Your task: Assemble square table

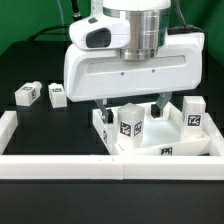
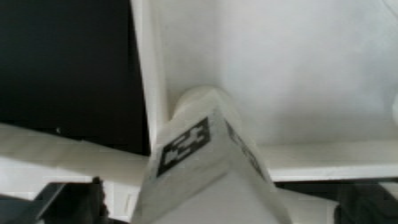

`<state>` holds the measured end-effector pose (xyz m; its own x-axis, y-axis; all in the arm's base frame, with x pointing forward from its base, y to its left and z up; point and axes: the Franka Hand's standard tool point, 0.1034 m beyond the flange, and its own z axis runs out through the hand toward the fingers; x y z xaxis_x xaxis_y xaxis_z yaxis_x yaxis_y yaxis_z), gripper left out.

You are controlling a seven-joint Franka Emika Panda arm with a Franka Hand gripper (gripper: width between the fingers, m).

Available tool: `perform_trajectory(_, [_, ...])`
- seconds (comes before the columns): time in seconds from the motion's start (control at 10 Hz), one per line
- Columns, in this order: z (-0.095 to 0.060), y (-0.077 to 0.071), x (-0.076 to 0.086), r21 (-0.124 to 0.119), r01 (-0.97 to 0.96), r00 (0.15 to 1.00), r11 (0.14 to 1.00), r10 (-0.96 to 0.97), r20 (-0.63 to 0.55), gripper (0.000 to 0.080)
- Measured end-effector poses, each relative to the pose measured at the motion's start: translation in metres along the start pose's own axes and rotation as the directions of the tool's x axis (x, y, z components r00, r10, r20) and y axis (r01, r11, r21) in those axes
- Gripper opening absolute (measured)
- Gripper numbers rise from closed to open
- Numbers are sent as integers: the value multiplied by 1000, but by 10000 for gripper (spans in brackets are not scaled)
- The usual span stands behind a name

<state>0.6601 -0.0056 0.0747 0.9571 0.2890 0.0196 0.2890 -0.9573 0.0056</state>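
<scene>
Exterior view: gripper point(image 1: 132, 113) had its fingers point(image 1: 160, 102) wide apart, holding nothing, an upright tagged leg point(image 1: 131, 126) between them, touching neither, standing on the tabletop point(image 1: 195, 148)

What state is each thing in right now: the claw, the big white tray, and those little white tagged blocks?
Two-finger gripper: open, jaws either side of a leg, not touching it.
Large white square plastic tabletop: flat on the black table, rim up.
Short white tagged leg between the jaws: upright on the tabletop, not gripped.
Two more white legs: loose on the black table.
Fourth leg: at the tabletop's corner; attachment unclear.
</scene>
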Motion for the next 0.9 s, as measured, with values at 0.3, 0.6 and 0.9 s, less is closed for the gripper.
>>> perform_trajectory(0.3, [0,3,-1,-3,190,982,982,-190,2,649])
perform_trajectory(0.6, [0,4,-1,-12,304,953,953,-304,9,601])
perform_trajectory(0.9, [0,4,-1,-11,294,956,956,-294,8,424])
